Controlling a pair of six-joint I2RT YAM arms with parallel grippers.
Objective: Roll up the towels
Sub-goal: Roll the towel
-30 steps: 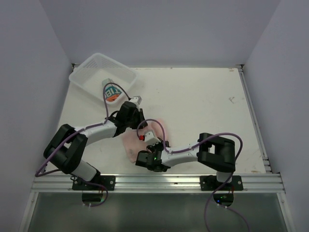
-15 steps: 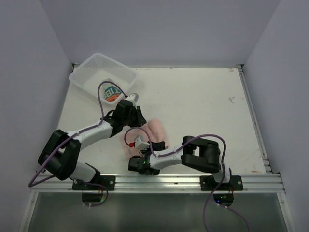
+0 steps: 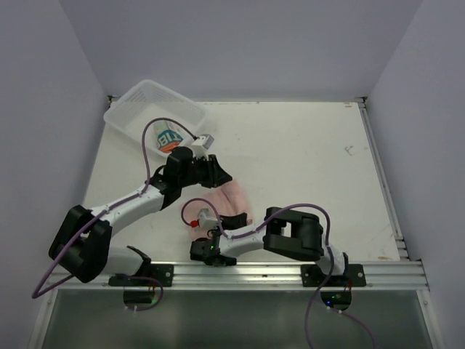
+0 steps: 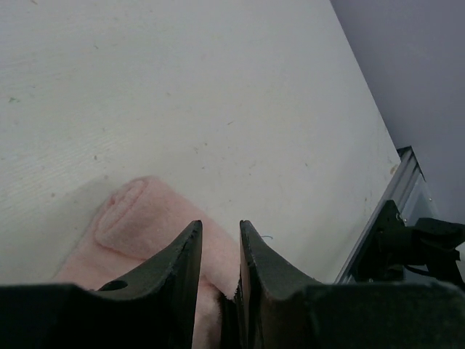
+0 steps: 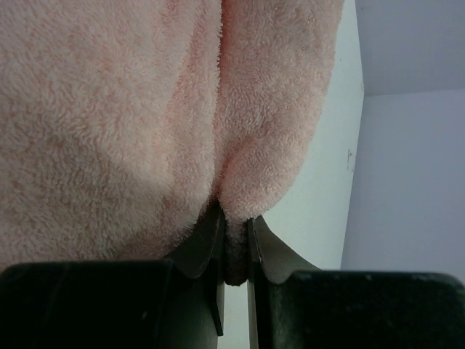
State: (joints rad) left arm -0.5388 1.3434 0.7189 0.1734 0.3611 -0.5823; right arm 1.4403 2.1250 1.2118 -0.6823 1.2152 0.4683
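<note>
A pink towel [image 3: 234, 195] lies mid-roll near the surface's [image 3: 312, 167] centre, its fold pinched by the right end effector [image 5: 234, 225] at six o'clock, while the left end effector [image 4: 219, 227] hovers narrowly parted at twelve o'clock, probably needing a regrip.

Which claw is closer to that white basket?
Left. The left gripper sits just off the basket's near corner, above the pink towel; the right gripper pinches that towel farther from the basket, close to the rail.
</note>
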